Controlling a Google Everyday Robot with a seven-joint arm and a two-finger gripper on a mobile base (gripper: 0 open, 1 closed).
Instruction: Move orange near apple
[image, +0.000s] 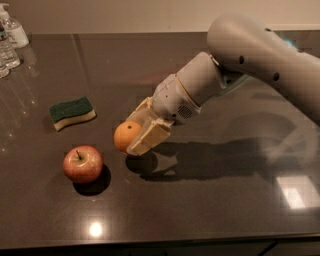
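The orange (125, 135) is small and round, held between the tan fingers (148, 138) of my gripper (134, 131). The gripper is shut on it and holds it slightly above the dark countertop, its shadow just below. The red apple (82, 164) with a short stem sits on the counter to the lower left of the orange, a short gap away. My white arm reaches in from the upper right.
A green and yellow sponge (72, 112) lies on the counter, up and left of the apple. Clear water bottles (10, 37) stand at the far left back corner. The counter's front edge (160, 242) runs along the bottom.
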